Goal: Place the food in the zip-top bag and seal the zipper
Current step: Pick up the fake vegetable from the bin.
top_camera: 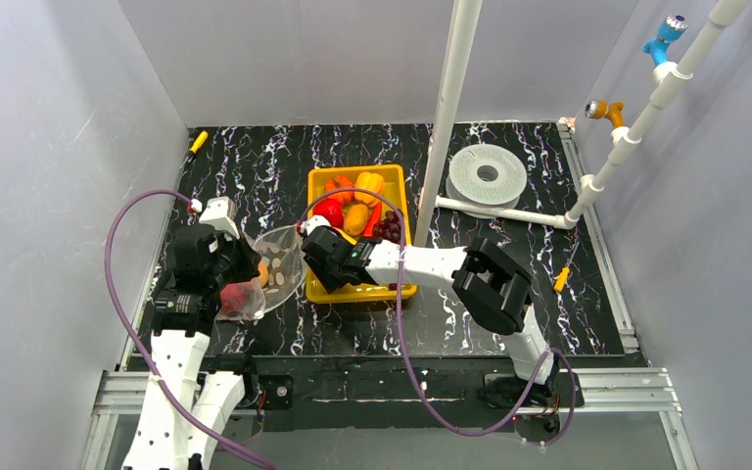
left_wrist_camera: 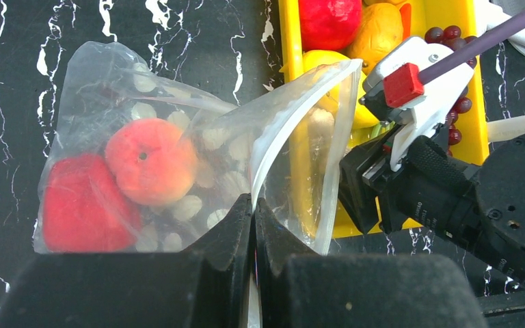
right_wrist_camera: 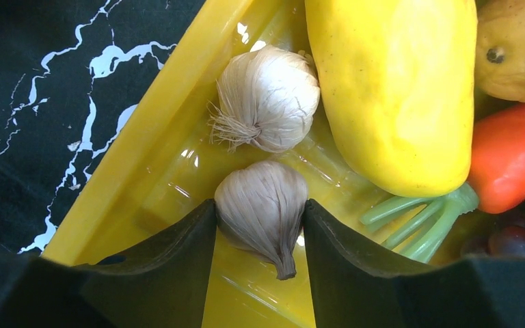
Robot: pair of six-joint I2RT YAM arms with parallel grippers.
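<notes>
Black marbled table, yellow tray mid-table, zip-top bag lying just left of the tray with its mouth toward it. Left gripper has its jaws pressed together on the bag's upper lip, right at the zipper, propping the mouth open. The bag already holds a red fruit and a peach at the closed end. The rest of the food is in the tray: yellow fruit, carrot, grapes (only a sliver shows in the right wrist view), and two garlic bulbs by the left wall. Right gripper is down there, jaws pinching the nearer garlic bulb across its belly, both pads touching. The other garlic bulb sits just beyond, apart. Handling guess: the bulb is light, hard and papery, and it tapers to the stem, so it could squirt out. The widest part is the right hold. The bag film is limp and crinkly and will likely sag shut unless the lip is pinched. The zipper strip is the only stiffer bit worth grabbing.
</notes>
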